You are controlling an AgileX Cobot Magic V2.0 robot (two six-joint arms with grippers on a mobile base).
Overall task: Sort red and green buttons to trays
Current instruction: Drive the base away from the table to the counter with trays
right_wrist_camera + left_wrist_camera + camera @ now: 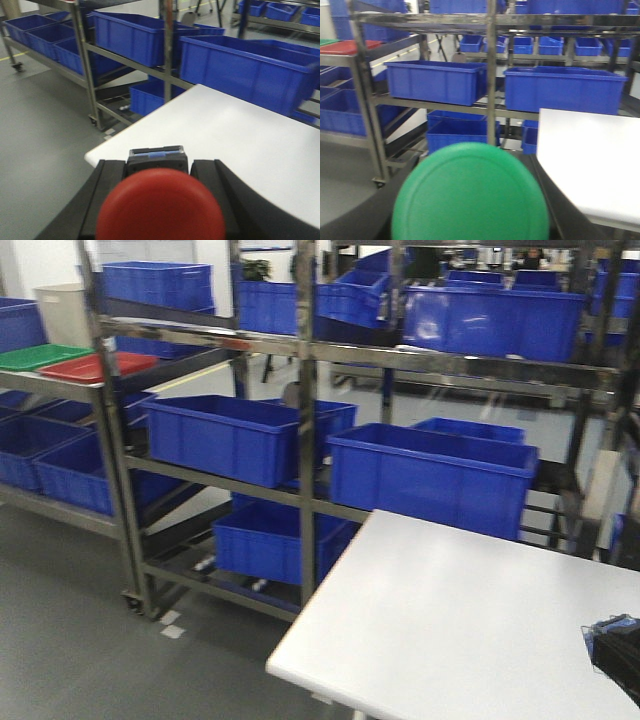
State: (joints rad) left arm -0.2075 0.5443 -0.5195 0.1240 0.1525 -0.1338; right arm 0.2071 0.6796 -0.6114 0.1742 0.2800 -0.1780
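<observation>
Blue plastic crates [235, 435] fill steel racks [306, 480]; left gripper [470, 165] jaws clamp a round green-capped button [470, 197], right gripper [158, 162] jaws a round red-capped button [160, 206].

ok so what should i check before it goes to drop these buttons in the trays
1. green button gripped in left claw: ok
2. red button gripped in right claw: ok
3. both trays found: ok, green tray and red tray lie side by side atop the rack
4. trays within arm's reach: probably not ok, they are far off to the left
5. room inside the trays: cannot tell, too distant and blurred
</observation>
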